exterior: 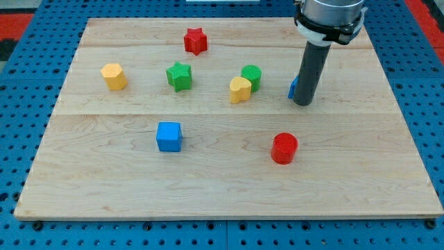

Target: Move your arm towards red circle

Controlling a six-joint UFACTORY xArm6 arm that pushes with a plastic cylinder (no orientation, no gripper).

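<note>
Work surface: a pale rectangular wooden board (229, 187) of long glued planks, grain running from the view's left to right.
Underlay: a blue perforated metal table (17, 104) with rows of small round holes, showing on all four sides of the board.
Far corners: red patches at the view's top corners.
Light: even and bright, shadows soft.

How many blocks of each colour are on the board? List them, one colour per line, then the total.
Red: 2, a red star block and a red cylinder block.
Yellow: 2, one at the view's left, one mid-board.
Green: 2, a green star block and a green cylinder block.
Blue: 2, a blue cube block and one mostly hidden behind my tip.
Total: 8
</note>
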